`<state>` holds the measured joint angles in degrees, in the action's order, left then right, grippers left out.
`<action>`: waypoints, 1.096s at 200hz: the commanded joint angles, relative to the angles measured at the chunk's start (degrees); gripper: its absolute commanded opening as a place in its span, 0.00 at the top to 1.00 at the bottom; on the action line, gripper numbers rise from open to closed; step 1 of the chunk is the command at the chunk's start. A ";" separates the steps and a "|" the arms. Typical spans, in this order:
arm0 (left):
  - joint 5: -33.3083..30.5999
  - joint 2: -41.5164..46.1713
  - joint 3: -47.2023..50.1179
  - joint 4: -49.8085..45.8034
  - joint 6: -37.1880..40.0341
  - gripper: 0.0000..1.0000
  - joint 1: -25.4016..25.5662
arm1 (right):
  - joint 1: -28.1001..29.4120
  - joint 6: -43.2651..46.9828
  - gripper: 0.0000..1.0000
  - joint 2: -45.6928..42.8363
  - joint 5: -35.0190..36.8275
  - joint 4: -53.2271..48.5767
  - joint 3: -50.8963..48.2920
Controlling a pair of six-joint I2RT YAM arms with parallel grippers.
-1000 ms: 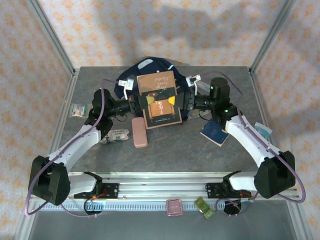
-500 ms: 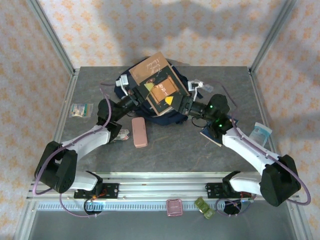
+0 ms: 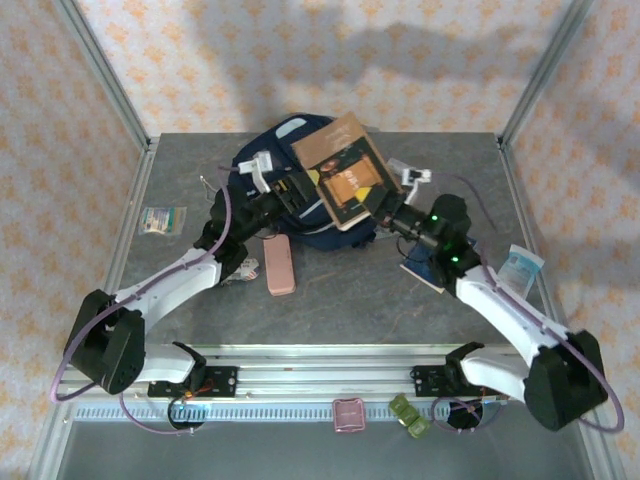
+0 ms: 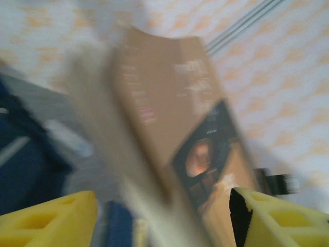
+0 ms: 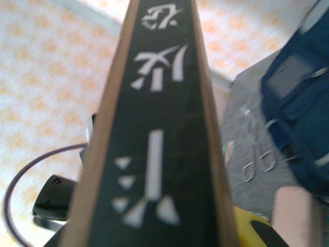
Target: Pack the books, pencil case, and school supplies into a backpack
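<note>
1. While the brown book [image 3: 345, 168] hangs tilted in the air, it counts as the item in transit. It sits above the backpack [image 3: 290, 140], which lies at the 12 o'clock side of the table [image 3: 400, 300]. Its orange picture faces up, and one low corner points toward 4 o'clock.
2. Carrier: the right gripper [image 3: 384, 204] is clamped on that low corner and seems to bear the whole weight. In its wrist view the book's dark edge rises straight up from the fingers.
3. Helper: the left gripper [image 3: 297, 190] sits at the book's 9 o'clock edge with its jaws wide. Its wrist view shows the yellow fingers [image 4: 51, 218] far apart with the blurred book between them, not pinching as far as I can tell. It is probably placed there to guide rather than to carry.
4. Bag mouth: it is hidden under the book, so I cannot tell whether it is open.
5. Waiting: the pencil case [image 3: 280, 265] lies flat at the backpack's 6 o'clock, beside the left forearm.
6. Waiting: the dark blue book [image 3: 425, 270] lies at the backpack's 4 o'clock, partly under the right arm.
7. Waiting: the white printed packet [image 3: 237, 270] lies at the pencil case's 9 o'clock, and a pale packet [image 3: 522, 265] lies at the table's 3 o'clock edge.
8. Judgement: the tilt looks meant to feed the book in edge-first. With only a corner grip, the book may swing.
</note>
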<state>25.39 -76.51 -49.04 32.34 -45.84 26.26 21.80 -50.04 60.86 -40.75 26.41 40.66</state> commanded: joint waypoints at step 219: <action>-33.20 -58.16 -66.02 -62.97 46.80 0.23 9.33 | -14.95 8.41 1.00 -15.36 5.21 -17.17 -1.77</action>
<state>1.21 -133.43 -112.81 -27.00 -2.13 34.44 7.07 -41.93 46.85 -34.33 3.38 38.81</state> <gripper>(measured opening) 0.784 0.163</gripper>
